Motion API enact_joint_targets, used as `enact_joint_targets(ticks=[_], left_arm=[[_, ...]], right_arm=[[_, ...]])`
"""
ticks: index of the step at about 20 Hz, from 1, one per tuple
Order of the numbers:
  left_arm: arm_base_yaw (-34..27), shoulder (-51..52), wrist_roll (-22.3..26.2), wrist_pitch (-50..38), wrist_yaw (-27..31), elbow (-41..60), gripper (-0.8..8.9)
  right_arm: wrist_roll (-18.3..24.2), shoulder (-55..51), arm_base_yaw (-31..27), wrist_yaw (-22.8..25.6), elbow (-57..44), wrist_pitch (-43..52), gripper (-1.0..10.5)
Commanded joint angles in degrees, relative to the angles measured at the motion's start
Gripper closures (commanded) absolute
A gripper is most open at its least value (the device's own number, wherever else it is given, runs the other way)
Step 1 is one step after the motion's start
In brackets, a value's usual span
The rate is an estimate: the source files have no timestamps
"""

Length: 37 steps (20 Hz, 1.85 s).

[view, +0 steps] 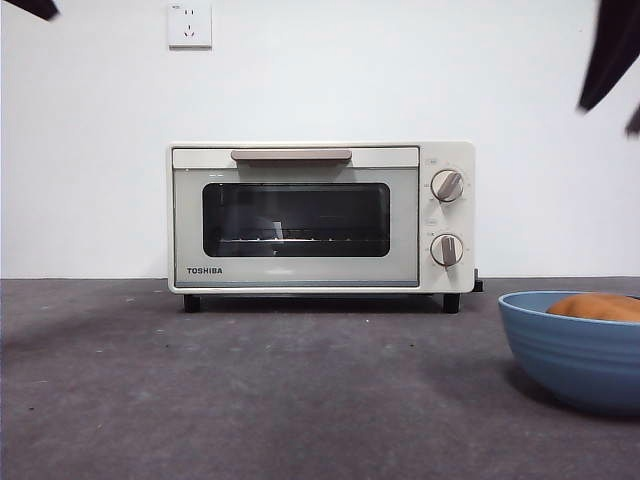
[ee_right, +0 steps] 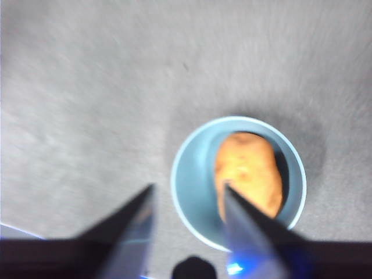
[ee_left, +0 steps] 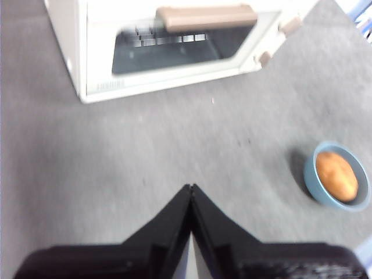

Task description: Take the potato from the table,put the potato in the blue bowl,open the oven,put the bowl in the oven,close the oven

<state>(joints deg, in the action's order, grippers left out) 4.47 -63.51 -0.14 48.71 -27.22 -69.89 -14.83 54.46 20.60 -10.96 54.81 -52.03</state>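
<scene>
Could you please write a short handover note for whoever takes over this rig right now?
Left gripper: shut, holding nothing, above the table in front of the oven.
Right gripper: open, holding nothing, above the blue bowl.
The potato lies in the bowl, which stands on the table to one side of the oven. The oven door is shut.
Done: potato in the bowl.
Left: open the oven, put the bowl inside, close the door.
</scene>
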Motion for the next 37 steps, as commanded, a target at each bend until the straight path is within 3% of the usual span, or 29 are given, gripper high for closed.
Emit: enact_joint_targets(ticks=[1, 7, 15, 19, 28, 37], left_arm=[[1.14, -4.17, -2.78, -4.59, -0.28, 0.02, 8.19], [3.41, -17.14, -8.96, -17.35, -3.50, -2.32, 8.19], [8.33, -37.31, -6.16, -14.75, -4.26, -26.34, 8.19], [11.52, -43.93, -5.35, -12.87, -0.44, -33.97, 8.19], [15.02, -48.28, -0.72, -10.19, 12.20, -36.06, 8.19], [15.56, -49.33, -0.04, -4.37, 12.35, -36.06, 8.19]], right_arm=[[-1.53, -5.01, 0.09, -0.13, 0.33, -0.79, 9.6], [-2.12, -16.90, 0.07, 0.04, 0.33, -0.92, 9.6], [-4.94, -23.26, 0.07, 0.11, 0.33, -1.92, 9.5], [-4.94, -23.61, 0.07, 0.11, 0.33, -1.99, 9.5], [-4.59, -23.61, 0.07, 0.09, 0.33, -1.97, 9.5], [-4.85, -23.61, 0.07, 0.09, 0.33, -1.97, 9.5]])
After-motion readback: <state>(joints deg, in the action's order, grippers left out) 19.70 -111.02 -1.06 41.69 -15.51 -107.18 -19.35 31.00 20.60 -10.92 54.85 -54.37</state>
